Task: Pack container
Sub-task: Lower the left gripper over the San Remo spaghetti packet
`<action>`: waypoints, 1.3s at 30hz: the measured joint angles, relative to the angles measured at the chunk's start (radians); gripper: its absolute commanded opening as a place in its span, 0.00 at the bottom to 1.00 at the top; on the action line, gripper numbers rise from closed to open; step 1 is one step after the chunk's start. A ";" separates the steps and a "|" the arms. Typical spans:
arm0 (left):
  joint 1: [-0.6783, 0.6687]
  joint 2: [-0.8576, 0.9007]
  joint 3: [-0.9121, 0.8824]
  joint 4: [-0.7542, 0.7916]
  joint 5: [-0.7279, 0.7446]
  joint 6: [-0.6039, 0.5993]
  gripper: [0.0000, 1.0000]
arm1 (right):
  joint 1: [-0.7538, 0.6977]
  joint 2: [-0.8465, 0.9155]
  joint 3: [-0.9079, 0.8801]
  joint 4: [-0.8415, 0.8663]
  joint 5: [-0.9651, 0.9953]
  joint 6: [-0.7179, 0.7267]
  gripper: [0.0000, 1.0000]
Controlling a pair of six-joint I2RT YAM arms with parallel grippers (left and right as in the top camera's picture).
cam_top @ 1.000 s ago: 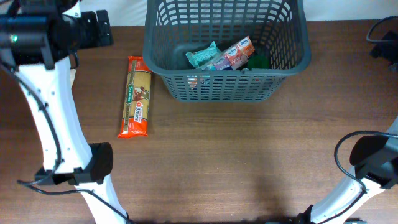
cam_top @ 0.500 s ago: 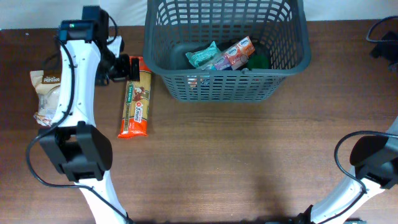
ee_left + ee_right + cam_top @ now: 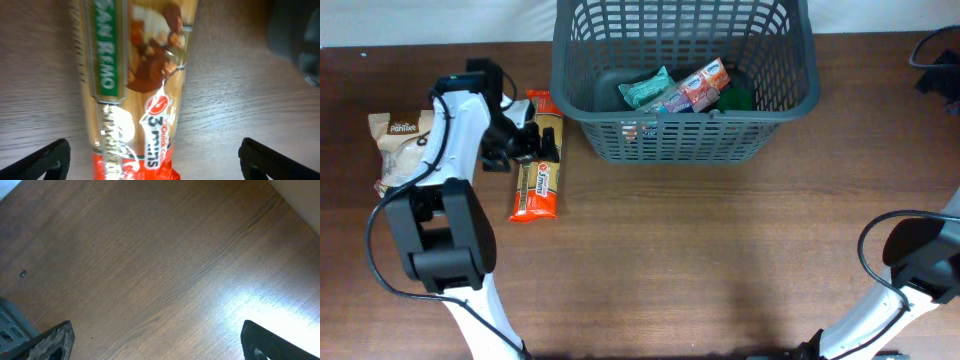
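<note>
Since the earlier frame the left gripper [image 3: 523,146] is shifted from the pasta packet's [image 3: 542,188] far end to its middle, jaws spread astride it. The container [image 3: 685,135], unmoved, is set right of those jaws, long axis across the table. The right gripper [image 3: 160,342] is held wide apart over bare wood

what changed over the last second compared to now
The left gripper swung in from the far-left corner and now sits over the pasta packet, jaws open either side, nothing grasped. The pasta packet, the basket and the packets inside it stayed put.
</note>
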 measured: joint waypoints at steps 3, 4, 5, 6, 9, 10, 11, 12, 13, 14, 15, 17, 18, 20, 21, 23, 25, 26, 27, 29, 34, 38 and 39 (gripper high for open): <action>-0.036 0.000 -0.021 0.022 -0.044 -0.016 0.99 | 0.000 0.000 0.000 0.000 0.000 0.000 0.99; -0.051 0.000 -0.022 0.031 -0.063 -0.020 0.99 | 0.000 0.000 0.000 0.000 0.000 0.000 0.99; -0.068 0.000 -0.022 0.039 -0.081 -0.023 0.99 | 0.000 0.000 0.000 0.000 0.000 0.000 0.99; -0.085 0.000 -0.022 0.049 -0.097 -0.027 0.99 | 0.000 0.000 0.000 0.000 0.000 0.000 0.99; -0.132 0.000 -0.022 0.069 -0.136 -0.035 0.99 | 0.000 0.000 0.000 0.000 0.000 0.001 0.99; -0.142 0.000 -0.022 0.072 -0.150 -0.043 0.99 | 0.000 0.000 0.000 0.000 0.000 0.000 0.99; -0.152 0.000 -0.022 0.075 -0.161 -0.051 0.99 | 0.000 0.000 0.000 0.000 0.000 0.000 0.99; -0.158 0.000 -0.022 0.076 -0.172 -0.059 0.99 | 0.000 0.000 0.000 0.000 0.000 0.000 0.99; -0.160 0.000 -0.022 0.076 -0.179 -0.066 0.99 | 0.000 0.000 0.000 0.000 0.000 0.000 0.99; -0.161 0.000 -0.022 0.077 -0.186 -0.073 0.99 | 0.000 0.000 0.000 0.000 0.000 0.000 0.99; -0.161 0.001 -0.022 0.078 -0.192 -0.077 0.99 | 0.000 0.000 0.000 0.000 0.000 0.000 0.99; -0.158 0.006 -0.022 0.078 -0.202 -0.081 0.99 | 0.000 0.000 0.000 0.000 0.000 0.000 0.99; -0.158 0.012 -0.022 0.078 -0.207 -0.084 0.99 | 0.000 0.000 0.000 0.000 0.000 0.000 0.99; -0.156 0.024 -0.022 0.078 -0.222 -0.088 0.99 | 0.000 0.000 0.000 0.000 0.000 0.000 0.99; -0.156 0.030 -0.022 0.078 -0.229 -0.090 0.99 | 0.000 0.000 0.000 0.000 0.000 0.000 0.99; -0.156 0.042 -0.022 0.079 -0.241 -0.092 0.99 | 0.000 0.000 0.000 0.000 0.000 0.000 0.99; -0.156 0.053 -0.022 0.079 -0.249 -0.092 0.99 | 0.000 0.000 0.000 0.000 0.000 0.000 0.99; -0.156 0.056 -0.022 0.081 -0.251 -0.095 0.99 | 0.000 0.000 0.000 0.000 0.000 0.000 0.99; -0.156 0.060 -0.022 0.085 -0.255 -0.095 0.99 | 0.000 0.000 0.000 0.000 0.000 0.000 0.99; -0.156 0.063 -0.022 0.094 -0.257 -0.095 0.99 | 0.000 0.000 0.000 0.000 0.000 0.000 0.99; -0.142 0.064 -0.022 0.109 -0.257 -0.095 0.99 | 0.000 0.000 0.000 0.000 0.000 0.000 0.99; -0.107 0.064 -0.022 0.108 -0.256 -0.092 0.99 | 0.000 0.000 0.000 0.000 0.000 0.001 0.99; -0.101 0.064 -0.022 0.108 -0.256 -0.090 0.99 | 0.000 0.000 0.000 0.000 0.000 0.001 0.99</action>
